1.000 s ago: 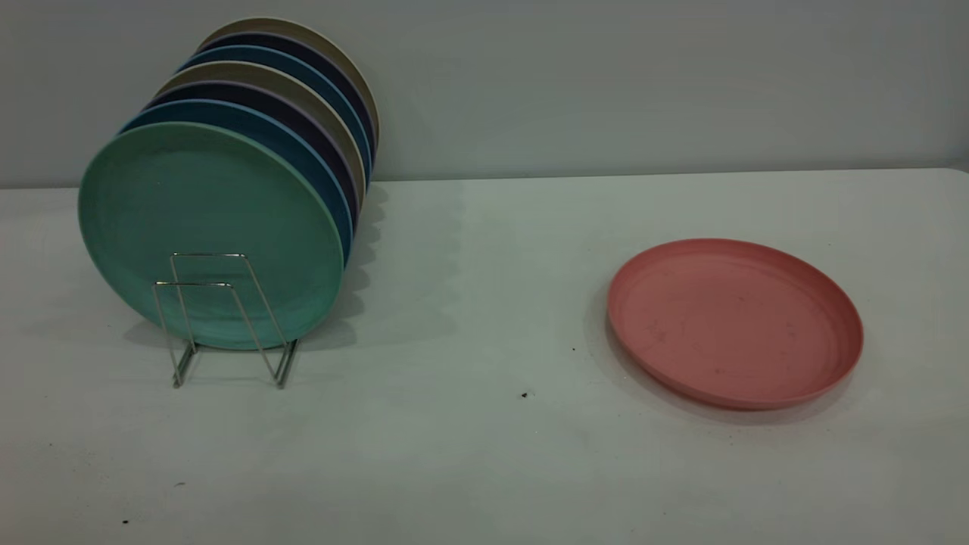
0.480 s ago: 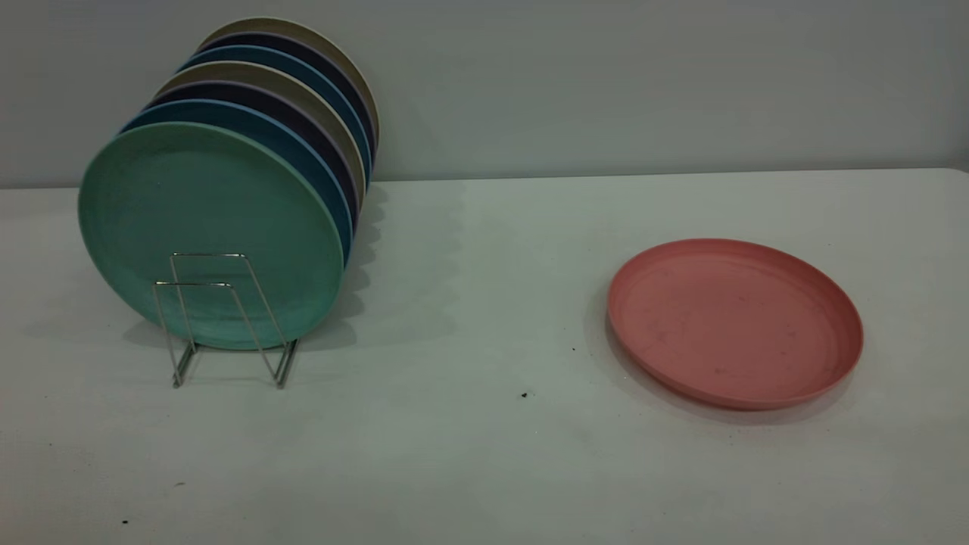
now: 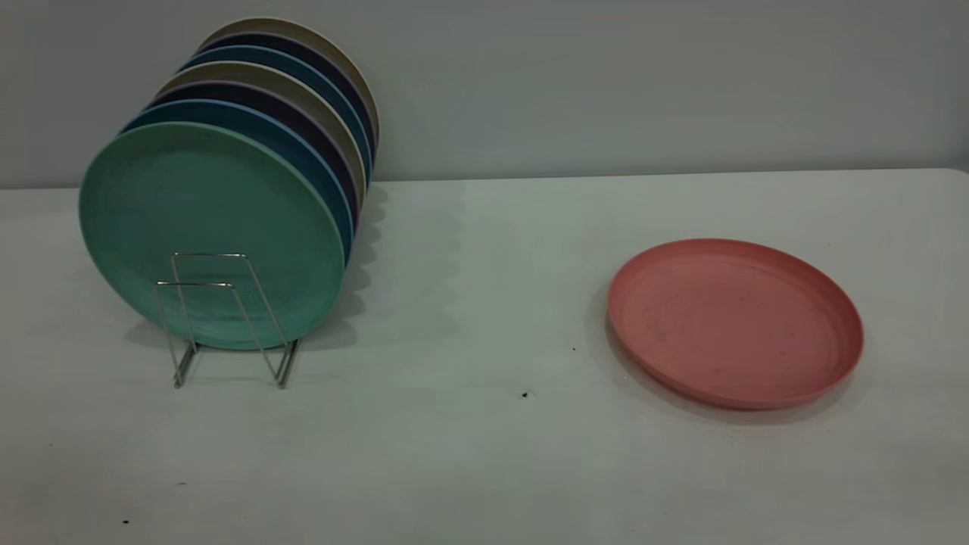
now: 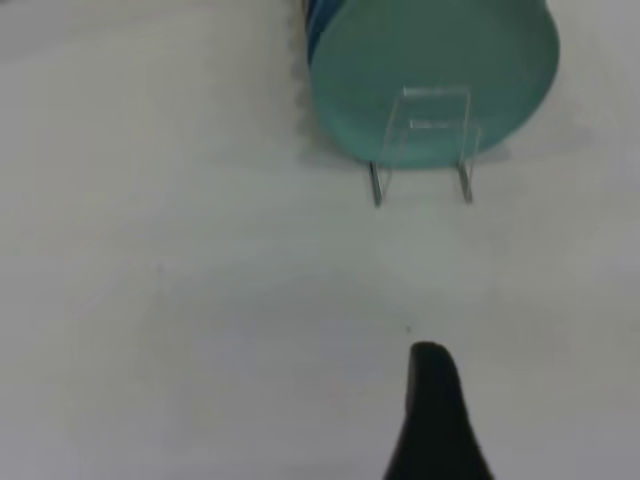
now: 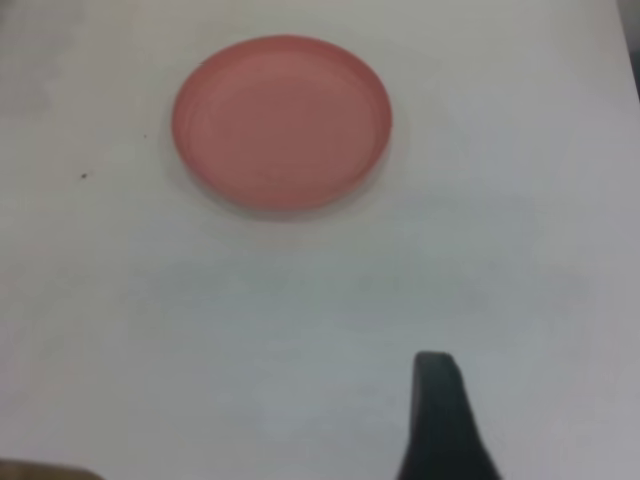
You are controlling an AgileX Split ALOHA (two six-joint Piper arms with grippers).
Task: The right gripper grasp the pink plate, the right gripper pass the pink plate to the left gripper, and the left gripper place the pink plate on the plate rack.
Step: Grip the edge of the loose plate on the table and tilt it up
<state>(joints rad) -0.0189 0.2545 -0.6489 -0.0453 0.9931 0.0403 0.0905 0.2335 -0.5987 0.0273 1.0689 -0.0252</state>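
The pink plate (image 3: 734, 322) lies flat and face up on the white table (image 3: 469, 454), over on the right arm's side and well apart from everything else, which leaves its low rim free all round for a pinch from the edge. Nothing touches it, so the first step, the grasp, is not yet begun. The right gripper (image 5: 440, 420) hangs above bare table some way short of the plate, looking straight toward it; only one black finger shows in its wrist view, so I cannot tell whether it is spread or closed. Across the table, the plate rack (image 3: 227, 318) stands on the left arm's side with a row of plates upright in its wire loops, the teal plate (image 3: 208, 235) at the front. The two front loops stand bare before that teal plate, and that free slot is probably where the pink one belongs, set on edge like its neighbours. The left gripper (image 4: 432, 415) waits over the table facing the rack, near its own job; again a single finger shows, so its state cannot be told.
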